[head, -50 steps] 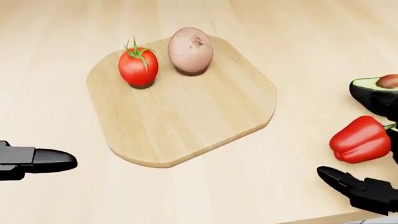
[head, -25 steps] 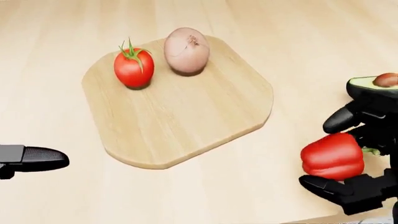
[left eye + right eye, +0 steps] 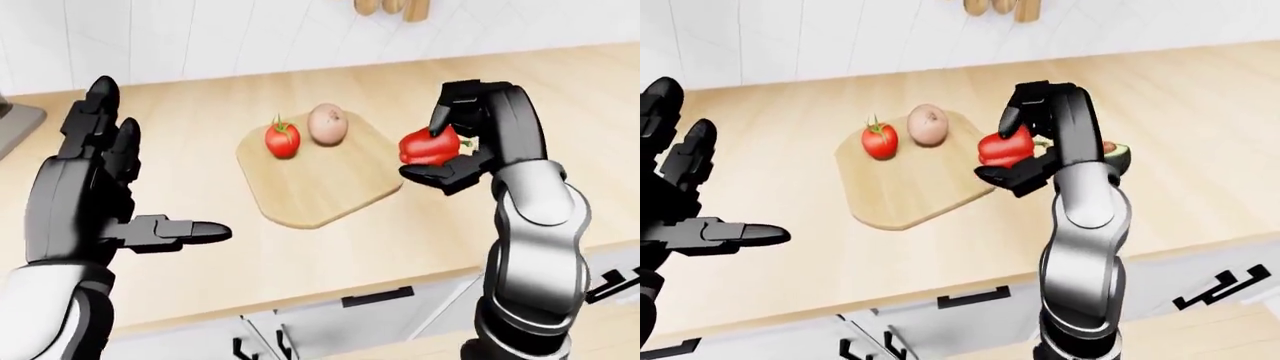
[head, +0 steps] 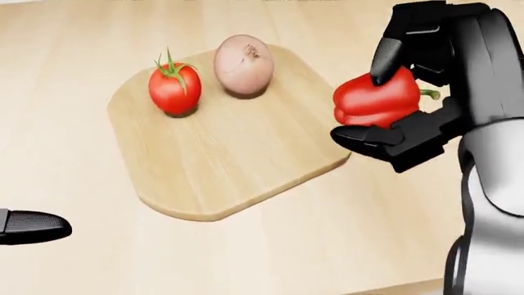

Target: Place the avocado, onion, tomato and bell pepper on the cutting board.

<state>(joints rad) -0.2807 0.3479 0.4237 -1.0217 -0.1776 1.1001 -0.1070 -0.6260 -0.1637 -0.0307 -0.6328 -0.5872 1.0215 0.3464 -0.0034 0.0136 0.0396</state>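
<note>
Hovering left robot hand: fingers spread, holding nothing, above the surface
Cutting board: carries tomato and onion
Right robot hand: fingers clamped around bell pepper, lifted at the board's right edge
Avocado: on the surface, behind the right arm

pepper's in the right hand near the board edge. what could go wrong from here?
1. The right hand pinches the bell pepper between a finger on top and fingers beneath; the round, glossy pepper could slip out before release.
2. It is at the cutting board's right edge; released here, it may land off the board.
3. The tomato and onion sit at the top; a long reach could knock them.
</note>
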